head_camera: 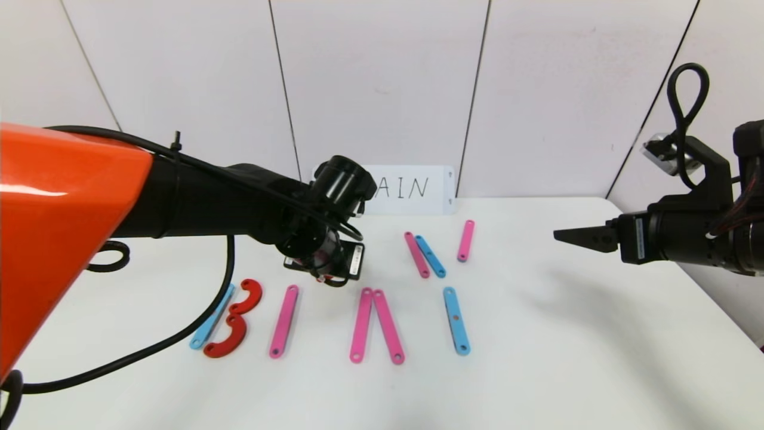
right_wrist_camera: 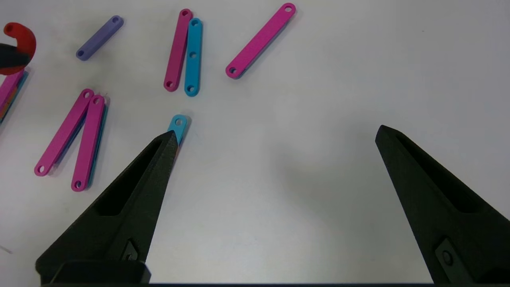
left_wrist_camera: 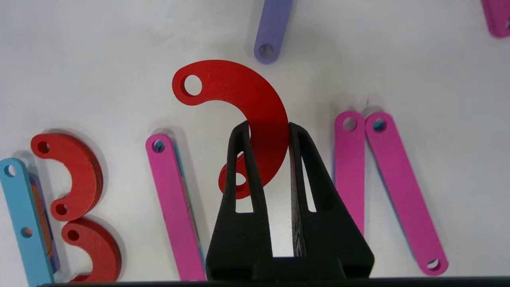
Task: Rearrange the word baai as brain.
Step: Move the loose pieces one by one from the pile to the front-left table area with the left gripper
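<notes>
My left gripper (left_wrist_camera: 267, 127) is shut on a red arc (left_wrist_camera: 247, 91) and holds it just above the table, between a single pink bar (head_camera: 284, 321) and a pair of pink bars (head_camera: 375, 325). Just beyond the arc lies a purple bar (left_wrist_camera: 273, 32). At the left, a blue bar (head_camera: 212, 319) with two red arcs (head_camera: 239, 319) forms a B. A lone blue bar (head_camera: 456, 321) lies to the right of the pink pair. My right gripper (right_wrist_camera: 275, 133) hovers open and empty over the table's right side.
A pink bar (head_camera: 416, 254) and a blue bar (head_camera: 430, 256) lie side by side farther back, with another pink bar (head_camera: 466, 240) beside them. A white card (head_camera: 412, 188) with handwritten letters leans on the back wall. My left arm (head_camera: 239, 197) reaches across the left half.
</notes>
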Action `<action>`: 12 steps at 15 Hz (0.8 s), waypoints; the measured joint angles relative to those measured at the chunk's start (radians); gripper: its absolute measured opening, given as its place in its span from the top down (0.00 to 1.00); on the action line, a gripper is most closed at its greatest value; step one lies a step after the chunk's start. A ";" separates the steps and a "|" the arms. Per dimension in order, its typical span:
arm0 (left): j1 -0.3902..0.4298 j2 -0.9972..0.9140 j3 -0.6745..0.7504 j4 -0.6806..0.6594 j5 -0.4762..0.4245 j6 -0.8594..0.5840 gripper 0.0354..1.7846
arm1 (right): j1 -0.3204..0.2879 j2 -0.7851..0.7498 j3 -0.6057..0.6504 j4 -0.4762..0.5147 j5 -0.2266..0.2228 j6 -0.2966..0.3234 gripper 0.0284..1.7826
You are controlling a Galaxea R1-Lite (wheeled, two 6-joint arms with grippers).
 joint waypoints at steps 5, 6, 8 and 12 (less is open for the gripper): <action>0.033 -0.083 0.164 -0.035 -0.111 0.057 0.91 | 0.004 0.008 0.001 0.000 0.000 0.000 0.02; 0.035 -0.091 0.197 -0.066 -0.115 0.073 0.91 | 0.004 0.010 0.001 0.000 0.000 0.000 0.02; 0.038 -0.100 0.261 -0.151 -0.120 0.117 0.91 | 0.006 0.012 0.001 0.000 0.000 0.000 0.02; 0.042 -0.102 0.320 -0.194 -0.143 0.167 0.91 | 0.009 0.016 0.002 0.000 0.000 0.000 0.02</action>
